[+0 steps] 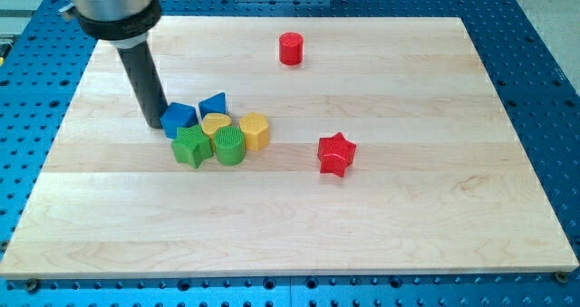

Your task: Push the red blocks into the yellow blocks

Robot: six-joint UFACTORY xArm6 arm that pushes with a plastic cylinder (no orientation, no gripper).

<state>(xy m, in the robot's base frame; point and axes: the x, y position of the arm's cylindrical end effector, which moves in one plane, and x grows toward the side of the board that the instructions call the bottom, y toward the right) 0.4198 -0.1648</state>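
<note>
Board (381, 225) of pale wood lies on a blue perforated bench (544, 90). My tip (156, 123) is down on the board at the view's left, touching or just beside the left edge of a blue block (178, 118). There are no jaws to report — the arm ends in a plain rod.

A tight cluster sits right of the tip: the blue block, a blue triangle (214, 104) to its right, a yellow block (216, 123) below the triangle, a second yellow (256, 130) to the right of that, a green star (191, 147) and a green cylinder (230, 148) along the view's bottom side. They look to be touching one another.

The red cylinder (290, 49) stands alone near the view's top, well apart from the yellows. The red star (335, 154) lies right of the cluster — clear board between it and the nearer yellow.
</note>
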